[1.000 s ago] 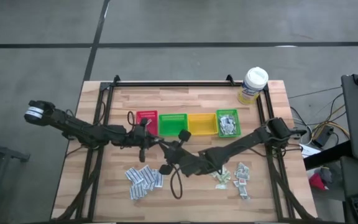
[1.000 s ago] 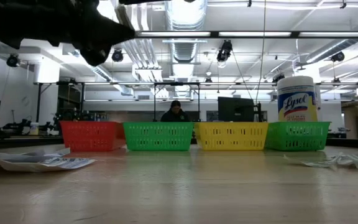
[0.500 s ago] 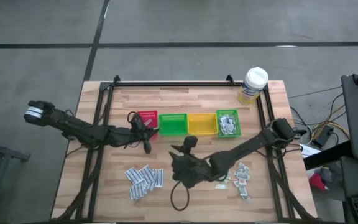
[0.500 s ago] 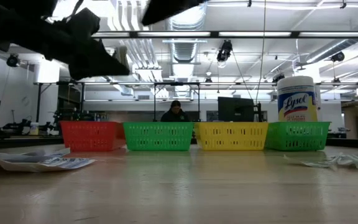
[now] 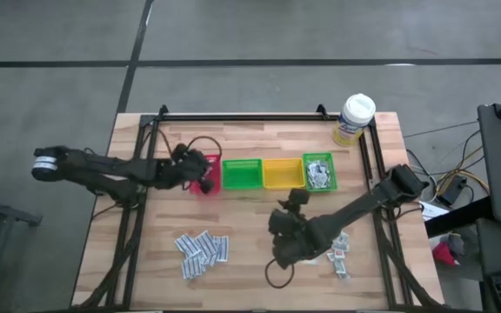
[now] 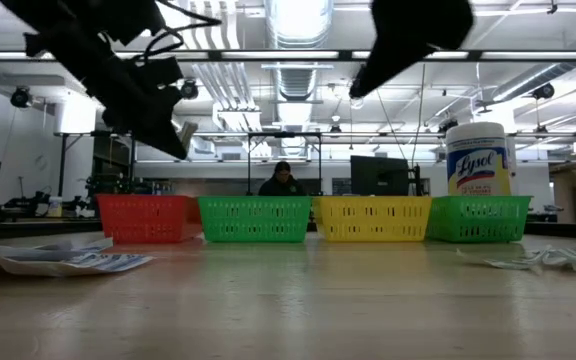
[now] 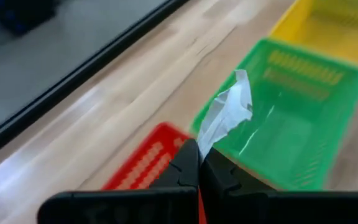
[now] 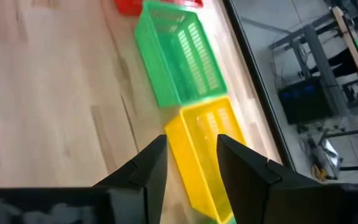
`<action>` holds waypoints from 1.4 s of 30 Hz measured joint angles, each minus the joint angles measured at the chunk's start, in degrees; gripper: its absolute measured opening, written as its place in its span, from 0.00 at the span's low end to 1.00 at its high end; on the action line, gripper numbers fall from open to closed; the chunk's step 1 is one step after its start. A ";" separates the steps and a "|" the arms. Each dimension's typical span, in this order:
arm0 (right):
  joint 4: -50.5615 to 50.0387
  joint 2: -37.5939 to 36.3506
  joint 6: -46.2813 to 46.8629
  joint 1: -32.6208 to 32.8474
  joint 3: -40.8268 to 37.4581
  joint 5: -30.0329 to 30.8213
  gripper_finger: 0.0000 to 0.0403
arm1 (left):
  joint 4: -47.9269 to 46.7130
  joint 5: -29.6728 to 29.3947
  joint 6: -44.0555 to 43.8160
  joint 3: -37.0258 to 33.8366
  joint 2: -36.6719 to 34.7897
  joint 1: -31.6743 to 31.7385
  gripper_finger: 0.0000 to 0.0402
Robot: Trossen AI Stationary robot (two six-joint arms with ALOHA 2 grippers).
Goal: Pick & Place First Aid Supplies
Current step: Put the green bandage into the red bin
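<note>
while its print blurs, left gripper (image 7: 199, 163) pinches a sachet (image 7: 229, 112).

Four bins stand side by side across the middle of the tabletop (image 5: 259, 139): red bin (image 5: 205, 165), green bin (image 5: 242, 174), yellow bin (image 5: 282, 173) and a second green bin (image 5: 318, 170). The left gripper (image 5: 200, 170) hangs over the red bin, blocking it from above. The wipes tub (image 5: 355, 119) stands at the far right corner. Bare wood lies between the sachet pile (image 5: 202, 249) and the right gripper (image 5: 283, 252), and behind the bins.
</note>
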 joint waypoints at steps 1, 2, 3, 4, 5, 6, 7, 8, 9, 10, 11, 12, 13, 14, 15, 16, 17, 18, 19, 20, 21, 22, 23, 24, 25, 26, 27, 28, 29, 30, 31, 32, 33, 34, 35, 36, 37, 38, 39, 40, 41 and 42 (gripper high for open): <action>-0.88 -0.15 0.62 0.41 -0.30 -0.07 0.33 | -2.68 0.60 -0.01 1.18 0.00 1.00 0.00; -1.52 -0.24 0.99 0.78 -0.60 -0.35 0.33 | -5.06 1.30 -0.04 2.36 0.00 2.06 0.00; -1.82 -0.34 1.16 1.09 -0.82 -0.84 0.33 | -7.19 2.19 -0.04 3.32 0.00 3.01 0.00; -2.07 -0.41 1.34 1.41 -1.04 -1.22 0.33 | -9.00 2.94 -0.07 4.14 0.00 3.90 0.00; -2.50 -0.49 1.88 1.71 -1.34 -1.67 0.33 | -10.32 4.06 -0.07 4.86 0.14 4.84 0.00; -2.99 -0.52 2.65 2.00 -1.61 -2.01 0.33 | -11.40 5.21 -0.07 5.50 0.40 5.65 0.00; -3.40 -0.52 3.59 2.26 -1.77 -2.23 0.33 | -12.38 6.61 -0.07 5.92 0.64 6.54 0.00; -3.74 -0.54 4.36 2.54 -1.98 -2.54 0.34 | -13.49 7.92 -0.14 6.23 1.13 7.33 0.00; -4.16 -0.69 5.14 2.90 -2.30 -2.79 0.34 | -13.78 9.27 -0.22 6.29 1.61 8.00 0.00; -4.71 -0.86 6.30 3.30 -2.61 -2.88 0.34 | -13.81 10.66 -0.49 6.27 2.26 8.63 0.00; -5.19 -0.94 7.42 3.68 -2.90 -2.97 0.35 | -13.81 11.99 -0.68 6.15 2.96 9.23 0.00; -5.23 -1.00 8.39 4.07 -3.23 -3.00 0.35 | -14.13 13.45 -1.11 6.09 3.85 9.78 0.00; -5.43 -1.12 9.44 4.57 -3.58 -3.00 0.35 | -14.57 14.85 -1.64 6.07 4.84 10.21 0.00; -5.82 -1.20 10.37 5.04 -3.90 -3.06 0.35 | -14.75 16.08 -2.06 6.05 5.92 10.65 0.00; -5.93 -1.24 11.08 5.50 -4.26 -3.11 0.35 | -14.79 17.18 -2.47 6.03 7.11 10.99 0.00; -5.88 -1.27 11.85 5.95 -4.52 -3.16 0.35 | -14.81 18.15 -2.79 6.03 8.17 11.32 0.00; -5.94 -1.29 12.74 6.44 -4.77 -3.17 0.34 | -14.79 19.05 -2.91 6.05 9.26 11.71 0.00; -6.17 -1.29 13.62 6.88 -4.99 -3.17 0.34 | -14.81 19.77 -3.08 6.19 10.24 12.05 0.00; -6.51 -1.29 14.35 7.28 -5.16 -3.22 0.33 | -14.66 20.54 -3.38 6.33 11.19 12.32 0.00; -6.57 -1.29 14.97 7.74 -5.26 -3.21 0.33 | -14.67 21.17 -3.48 6.46 12.00 12.64 0.00; -6.63 -1.29 15.41 8.23 -5.26 -3.22 0.33 | -14.69 21.92 -3.58 6.66 12.76 12.95 0.00; -6.65 -1.31 15.82 8.60 -5.26 -3.20 0.33 | -14.68 22.77 -3.58 6.98 13.47 13.29 0.00; -6.68 -1.33 16.27 8.96 -5.26 -3.20 0.33 | -14.48 23.99 -3.55 7.26 14.10 13.61 0.00; -6.69 -1.37 16.60 9.27 -5.26 -3.20 0.33 | -14.52 24.77 -3.57 7.47 14.71 13.88 0.00; -6.68 -1.40 16.91 9.59 -5.26 -3.20 0.33 | -14.60 25.48 -3.57 7.61 15.26 14.04 0.00; -6.69 -1.40 17.23 9.87 -5.26 -3.20 0.33 | -14.64 25.95 -3.55 7.78 15.76 14.14 0.00; -6.71 -1.40 17.54 10.09 -5.26 -3.20 0.34 | -14.63 26.06 -3.36 7.98 16.21 14.17 0.00; -6.75 -1.40 17.82 10.40 -5.26 -3.19 0.34 | -14.58 26.15 -3.06 8.14 16.54 14.17 0.00; -6.79 -1.40 18.06 10.64 -5.28 -3.20 0.35 | -14.49 26.15 -2.94 8.17 16.75 14.17 0.00; -6.92 -1.40 18.21 10.78 -5.28 -3.18 0.35 | -14.54 26.15 -2.94 8.17 16.94 14.17 0.00; -6.94 -1.40 18.39 11.08 -5.28 -3.20 0.35 | -14.62 26.28 -2.92 8.17 17.04 14.17 0.00; -6.92 -1.40 18.56 11.23 -5.28 -3.20 0.35 | -14.62 26.55 -2.88 8.17 17.07 14.17 0.00; -6.94 -1.40 18.70 11.43 -5.28 -3.30 0.35 | -14.63 26.85 -2.74 8.17 17.07 14.17 0.00; -6.98 -1.40 18.85 11.60 -5.28 -3.51 0.35 | -14.72 27.02 -2.73 8.15 17.05 14.15 0.00; -7.15 -1.40 19.22 11.77 -5.28 -3.78 0.35 | -14.83 27.11 -2.75 8.15 17.04 14.15 0.00; -7.41 -1.40 19.65 11.90 -5.28 -4.03 0.34 | -15.06 27.11 -2.78 8.15 17.03 14.15 0.01; -7.85 -1.40 20.15 12.01 -5.28 -4.26 0.34 | -15.27 27.11 -2.78 8.15 17.00 14.17 0.02; -8.37 -1.40 20.72 12.21 -5.28 -4.43 0.33 | -15.33 27.09 -2.76 8.15 17.00 14.17 0.03; -8.71 -1.40 21.17 12.32 -5.28 -4.54 0.33 | -15.37 27.09 -2.72 8.17 17.00 14.15 0.04; -8.72 -1.40 21.40 12.46 -5.28 -4.70 0.33 | -15.44 27.09 -2.70 8.19 17.00 14.15 0.06; -8.67 -1.40 21.52 12.61 -5.28 -4.94 0.33 | -15.46 27.09 -2.70 8.21 16.98 14.15 0.09; -8.65 -1.40 21.56 12.64 -5.28 -5.27 0.33 | -15.45 27.09 -2.70 8.20 16.97 14.15 0.11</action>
